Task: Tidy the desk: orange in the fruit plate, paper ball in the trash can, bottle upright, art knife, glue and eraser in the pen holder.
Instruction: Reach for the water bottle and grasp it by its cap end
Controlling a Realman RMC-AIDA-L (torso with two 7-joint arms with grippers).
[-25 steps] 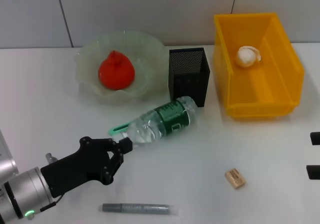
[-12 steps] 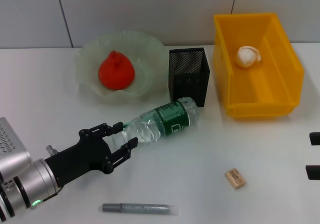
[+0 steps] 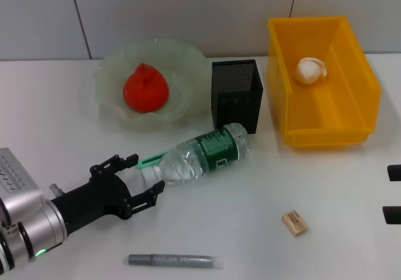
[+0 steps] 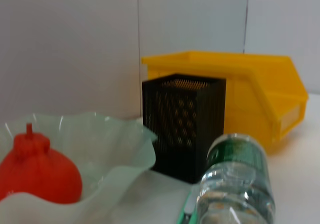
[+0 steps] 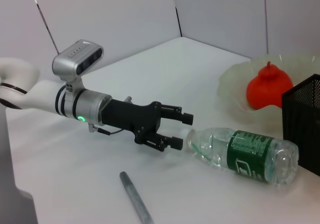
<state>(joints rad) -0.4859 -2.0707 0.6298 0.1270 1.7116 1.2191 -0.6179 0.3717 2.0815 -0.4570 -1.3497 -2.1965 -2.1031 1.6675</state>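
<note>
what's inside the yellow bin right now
A crumpled paper ball lies near the back of the yellow bin. The rest of its visible floor is bare; the front wall hides the strip just behind it.

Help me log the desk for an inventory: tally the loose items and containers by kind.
Containers: 3 - fruit plate, pen holder, yellow bin
Orange: 1
Paper ball: 1
Bottle: 1
Eraser: 1
Grey pen-like tool: 1
Green tool: 1
Total: 9

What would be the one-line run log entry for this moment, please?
left gripper: open at bottle cap end | bottle: lying | right gripper: open
</note>
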